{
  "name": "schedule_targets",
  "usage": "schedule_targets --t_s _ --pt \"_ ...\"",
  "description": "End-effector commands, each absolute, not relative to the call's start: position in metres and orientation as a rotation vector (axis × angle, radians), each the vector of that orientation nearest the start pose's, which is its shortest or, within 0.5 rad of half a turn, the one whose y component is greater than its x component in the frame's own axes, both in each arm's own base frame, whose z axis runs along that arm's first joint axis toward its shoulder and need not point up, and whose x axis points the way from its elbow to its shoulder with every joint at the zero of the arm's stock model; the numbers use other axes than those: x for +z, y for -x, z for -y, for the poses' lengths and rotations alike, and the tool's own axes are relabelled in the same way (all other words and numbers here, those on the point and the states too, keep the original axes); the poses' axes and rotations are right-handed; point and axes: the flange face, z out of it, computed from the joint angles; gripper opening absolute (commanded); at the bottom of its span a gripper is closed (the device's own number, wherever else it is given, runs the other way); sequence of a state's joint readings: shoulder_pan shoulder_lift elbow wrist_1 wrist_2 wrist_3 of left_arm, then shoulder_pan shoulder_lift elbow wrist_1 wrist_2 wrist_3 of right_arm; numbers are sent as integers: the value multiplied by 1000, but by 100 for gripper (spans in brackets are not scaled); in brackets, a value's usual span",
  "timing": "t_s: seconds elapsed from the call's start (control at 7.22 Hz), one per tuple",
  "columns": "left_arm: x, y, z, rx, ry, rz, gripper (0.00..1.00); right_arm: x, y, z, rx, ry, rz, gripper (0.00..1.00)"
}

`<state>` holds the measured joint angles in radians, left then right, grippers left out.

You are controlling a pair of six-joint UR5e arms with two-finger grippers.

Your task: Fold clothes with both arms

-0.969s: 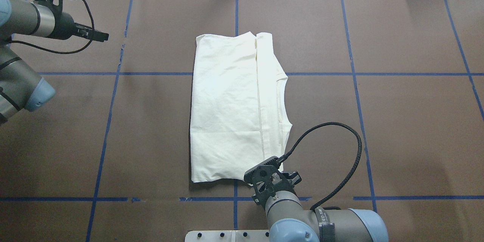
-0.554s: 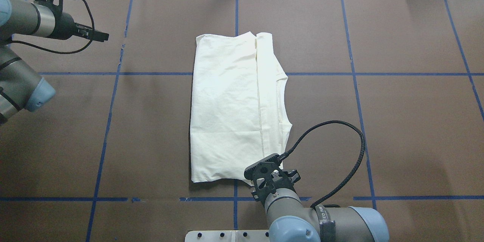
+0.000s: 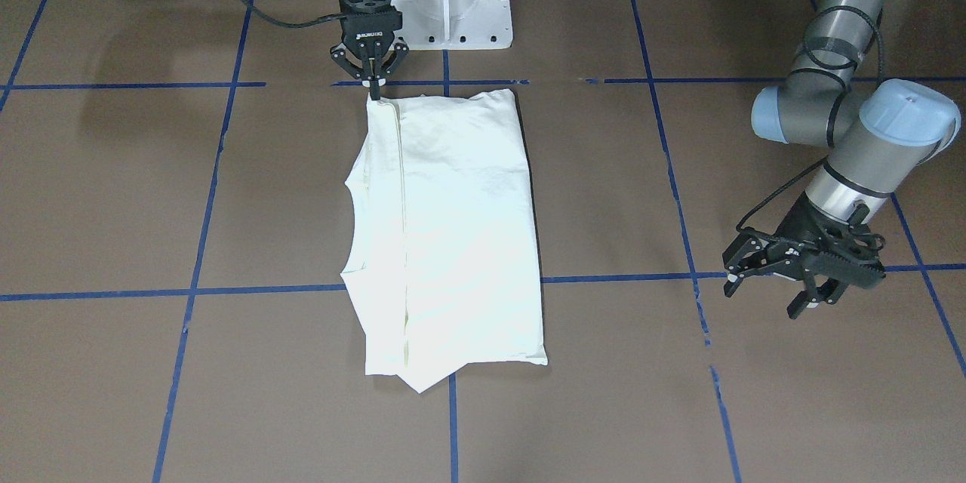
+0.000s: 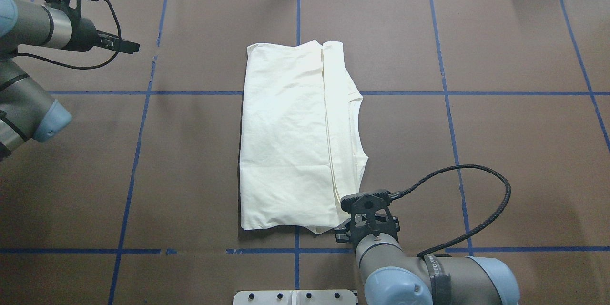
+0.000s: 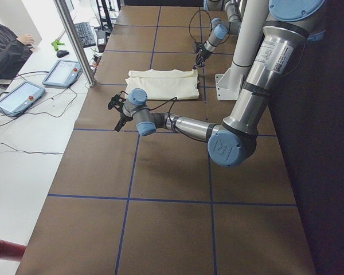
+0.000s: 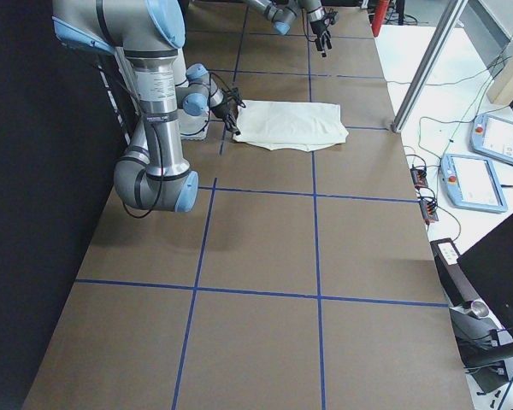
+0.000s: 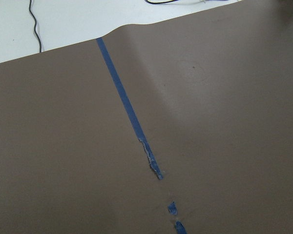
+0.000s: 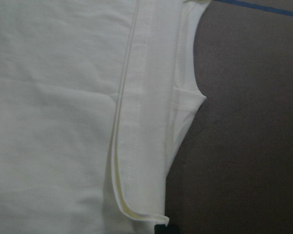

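Cream-white long-sleeved cotton shirt [image 4: 286,143] lies in the middle of the brown paper-covered bench [image 4: 524,152], folded into a long narrow rectangle that runs away from the robot, its plain face up.

Far to the left in the overhead view, the left claw [image 3: 761,299] is well apart from the shirt, beside one of the blue tape lines [image 4: 137,152] that mark the bench into a grid. Its black fingers stand spread with nothing between them. The left wrist view shows brown bench, a torn stretch of blue tape and a white surface with dark cables beyond the edge.

Moving across to the cloth, the wide left part is smooth apart from faint creases. A straight stitched edge runs the full length just right of the middle. Beyond it a narrower strip of a lower layer shows, and its outer edge curves inward between two small points. At the near end the lower layers stick out in a small peak past the bottom edge.

At the shirt's near right corner, the right claw [image 3: 373,90] points down from its silver-grey arm. Its fingers are drawn together to a tip pinching the corner of the cloth. The right wrist view shows the stitched edge curling slightly up off the layer beneath, close to the black fingertip at the bottom of that view.
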<state>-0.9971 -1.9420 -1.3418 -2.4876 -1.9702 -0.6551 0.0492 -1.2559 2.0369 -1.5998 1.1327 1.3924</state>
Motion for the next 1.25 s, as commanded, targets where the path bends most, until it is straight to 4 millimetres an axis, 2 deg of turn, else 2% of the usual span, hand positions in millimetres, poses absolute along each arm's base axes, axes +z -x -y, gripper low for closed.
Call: schedule_targets --t_s 0.0,0.28,0.42,0.55,0.69,0.83,0.97,1.11 --pt "459 -286 615 138 -647 -900 100 310 521 187 185 -430 703 0" --pt "461 -286 615 137 -646 -897 100 322 531 151 300 -404 732 0" --pt "460 -286 615 137 -647 -898 100 323 533 148 342 -398 743 0" --pt "459 -286 615 136 -648 -899 100 320 534 146 343 -393 749 65" --pt "459 -286 615 136 -648 -899 100 307 529 151 347 -392 772 100" --pt "459 -287 614 133 -646 -902 100 297 517 172 341 -412 778 100" --pt "458 -287 614 133 -646 -902 100 284 513 200 287 -465 761 100" --pt "457 -288 614 132 -645 -904 100 278 509 237 241 -435 740 100"
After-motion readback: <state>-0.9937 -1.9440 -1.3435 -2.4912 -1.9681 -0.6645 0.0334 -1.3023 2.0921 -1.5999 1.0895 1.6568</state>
